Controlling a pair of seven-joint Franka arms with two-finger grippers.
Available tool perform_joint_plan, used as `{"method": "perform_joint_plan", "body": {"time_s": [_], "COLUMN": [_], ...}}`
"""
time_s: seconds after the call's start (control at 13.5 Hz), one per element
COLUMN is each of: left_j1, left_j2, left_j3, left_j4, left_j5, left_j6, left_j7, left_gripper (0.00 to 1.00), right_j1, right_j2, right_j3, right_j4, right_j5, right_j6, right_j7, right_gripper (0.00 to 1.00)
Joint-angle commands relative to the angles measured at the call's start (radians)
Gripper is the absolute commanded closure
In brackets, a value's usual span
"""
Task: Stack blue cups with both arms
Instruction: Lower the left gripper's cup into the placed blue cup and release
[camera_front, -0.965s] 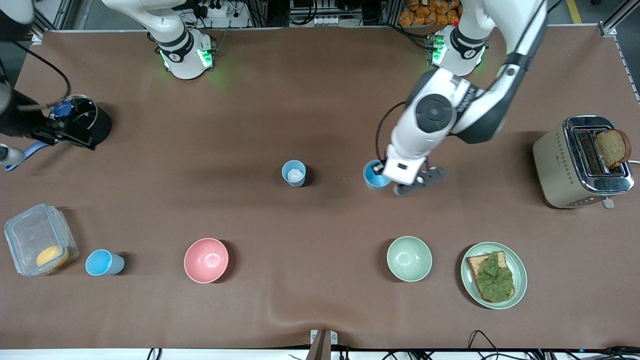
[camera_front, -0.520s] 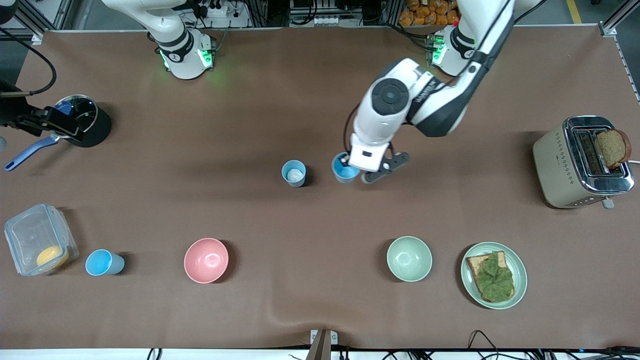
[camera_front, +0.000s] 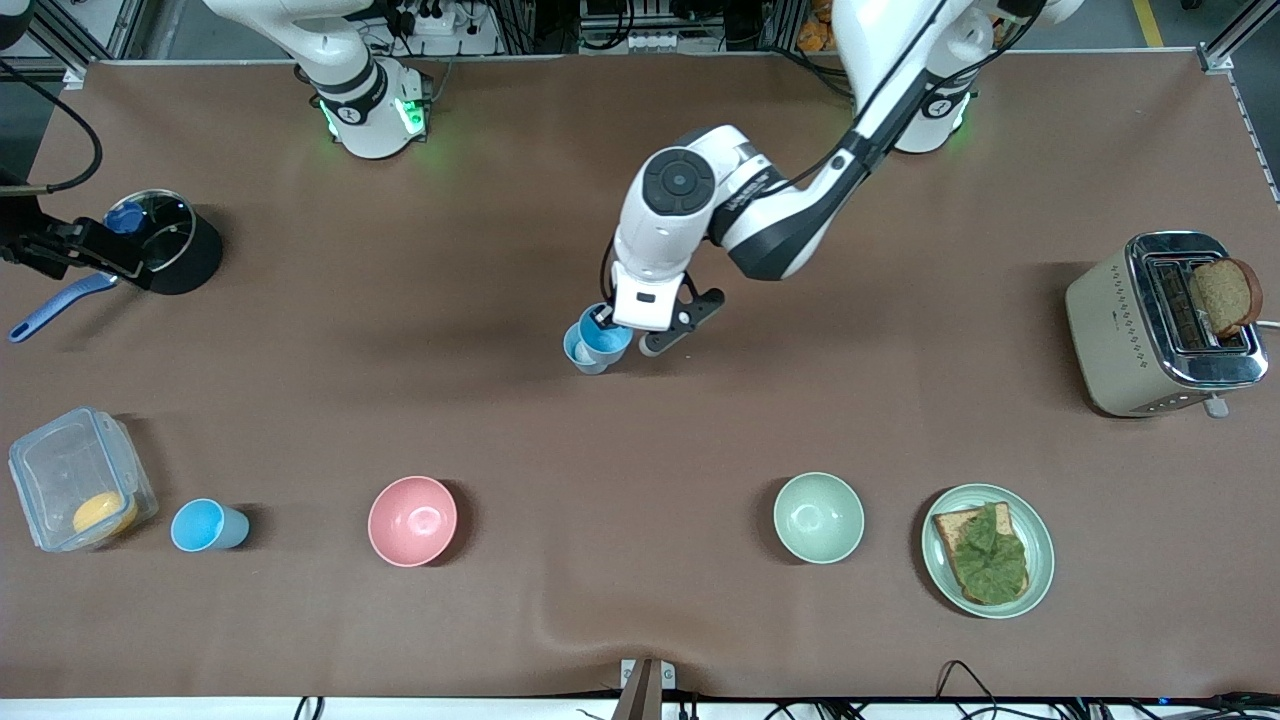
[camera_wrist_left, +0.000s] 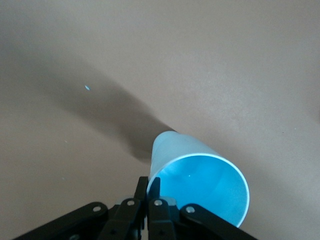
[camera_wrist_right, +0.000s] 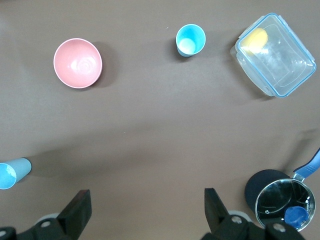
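1. You are looking at the desk (camera_front: 640, 620), where the left arm (camera_front: 780, 215) is reaching from its base toward the middle — its end effector (camera_front: 622, 322) is clenched on the rim of the brighter blue cup (camera_front: 604, 335) and is holding it over the paler blue cup (camera_front: 582, 354), which is standing upright mid-desk.
2. You are watching the right arm wait at its own end of the desk; its end effector (camera_wrist_right: 145, 212) is hanging released, fingers wide apart, high over bare desk beside the black pot (camera_front: 165, 240).
3. You are seeing the held cup overlap the paler one in the front view, offset toward the robots' bases. The left wrist view shows the cup (camera_wrist_left: 200, 182) gripped at its rim, but not whether it is lined up — you cannot tell yet whether its base is entering the lower cup.
4. Judging progress: the first pick and carry are looking done, the nesting is not yet done, and a third blue cup (camera_front: 205, 525) is standing untouched between the clear container (camera_front: 75, 480) and the pink bowl (camera_front: 412, 520) — likely the right arm's share.
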Motion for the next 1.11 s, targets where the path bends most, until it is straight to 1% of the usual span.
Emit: {"method": "perform_joint_plan", "body": {"time_s": [0.0,0.15,0.22,0.52,0.59,0.67,0.74,0.82,0.89,0.97,1.04], "left_j1": [-0.044,-0.057,-0.069,-0.072,-0.072,-0.072,-0.072,-0.070,-0.066,-0.055,-0.038], "left_j2": [0.024,0.046,0.052,0.081,0.084,0.083,0.080,0.072,0.052,0.023,-0.024], "left_j3": [0.017,0.019,0.019,0.020,0.020,0.020,0.022,0.022,0.022,0.023,0.028], "left_j4": [0.034,0.036,0.034,0.036,0.036,0.034,0.031,0.031,0.031,0.030,0.031], "left_j5": [0.034,0.050,0.077,0.129,0.131,0.143,0.160,0.189,0.246,0.272,0.281], "left_j6": [0.015,0.043,0.060,0.084,0.089,0.089,0.089,0.088,0.077,0.053,-0.010], "left_j7": [-0.065,-0.088,-0.103,-0.120,-0.123,-0.125,-0.123,-0.120,-0.122,-0.120,-0.112], "left_gripper": [1.00,1.00,1.00,1.00,0.98,0.28,0.00,0.00,0.00,0.00,0.00], "right_j1": [-0.014,-0.003,0.000,-0.005,-0.005,-0.005,-0.006,-0.006,-0.005,-0.005,-0.005], "right_j2": [-0.011,-0.011,-0.010,-0.005,-0.005,-0.005,-0.005,-0.005,-0.005,-0.005,-0.005], "right_j3": [0.016,0.016,0.016,0.016,0.016,0.016,0.016,0.016,0.016,0.016,0.016], "right_j4": [-0.016,-0.016,-0.016,-0.016,-0.016,-0.016,-0.016,-0.016,-0.016,-0.016,-0.017], "right_j5": [-0.017,-0.018,-0.018,-0.017,-0.017,-0.015,-0.014,-0.014,-0.014,-0.014,-0.012], "right_j6": [0.013,0.013,0.013,0.013,0.011,0.011,0.013,0.013,0.011,0.011,0.010], "right_j7": [-0.011,-0.009,-0.009,-0.009,-0.009,-0.009,-0.009,-0.009,-0.009,-0.009,-0.009], "right_gripper": [0.00,0.00,0.00,0.00,0.00,0.00,0.00,0.00,0.00,0.00,0.00]}}
